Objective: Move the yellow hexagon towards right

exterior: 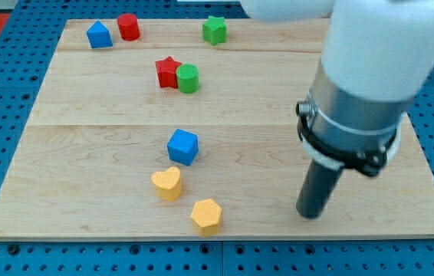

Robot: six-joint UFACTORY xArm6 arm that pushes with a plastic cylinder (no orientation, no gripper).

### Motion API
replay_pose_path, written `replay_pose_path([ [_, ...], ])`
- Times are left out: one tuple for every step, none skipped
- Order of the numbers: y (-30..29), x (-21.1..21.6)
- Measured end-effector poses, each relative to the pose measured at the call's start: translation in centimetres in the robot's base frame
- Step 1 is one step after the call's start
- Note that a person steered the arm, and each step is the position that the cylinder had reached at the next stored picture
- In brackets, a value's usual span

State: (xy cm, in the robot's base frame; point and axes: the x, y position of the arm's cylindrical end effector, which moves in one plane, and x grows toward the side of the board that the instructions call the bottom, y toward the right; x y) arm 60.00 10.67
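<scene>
The yellow hexagon (pixel 206 215) lies near the board's bottom edge, a little left of the middle. My tip (pixel 308 215) rests on the board well to the view's right of the hexagon, at about the same height, apart from every block. A yellow heart (pixel 167 183) lies just up and left of the hexagon. A blue cube (pixel 182 146) sits above the heart.
A red star (pixel 168 72) touches a green cylinder (pixel 188 78) in the upper middle. A blue triangular block (pixel 99 34) and a red cylinder (pixel 129 27) stand at the top left. A green star (pixel 215 30) is at the top middle. The wooden board (pixel 87 107) ends just below the hexagon.
</scene>
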Motion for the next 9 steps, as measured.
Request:
replay_pose_path([
  [-1.5,1.9],
  [-5.5,1.9],
  [-14.9,1.9],
  [-22.8,1.9],
  [-27.8,1.9],
  [-27.9,1.1],
  [-23.9,0.0],
  [-20.5,-1.1],
  [-19.6,-2.2],
])
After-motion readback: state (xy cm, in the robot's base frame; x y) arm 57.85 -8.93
